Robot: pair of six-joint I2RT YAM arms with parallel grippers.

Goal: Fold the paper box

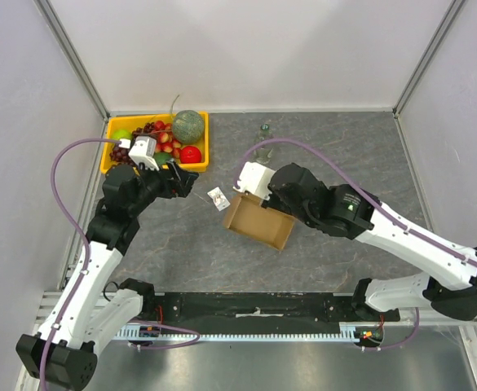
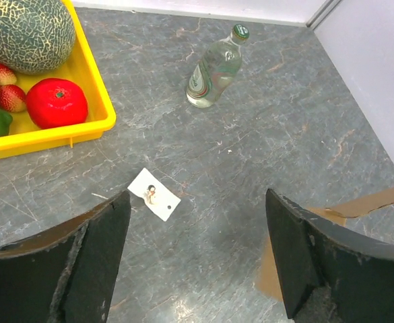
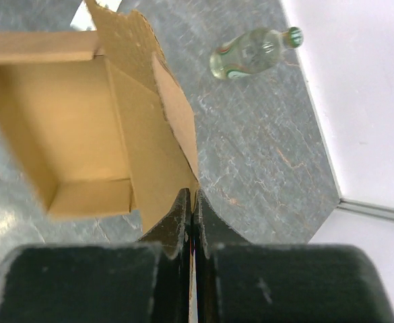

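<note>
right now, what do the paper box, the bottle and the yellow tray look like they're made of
paper box: brown cardboard, matte; dull fibrous surface, raw cut edges, creased flaps.
bottle: clear and glossy, either glass or plastic, can't tell which; the table shows through it, and it has a green cap.
yellow tray: probably moulded plastic, smooth with a slight sheen; even colour, rounded rim.
</note>
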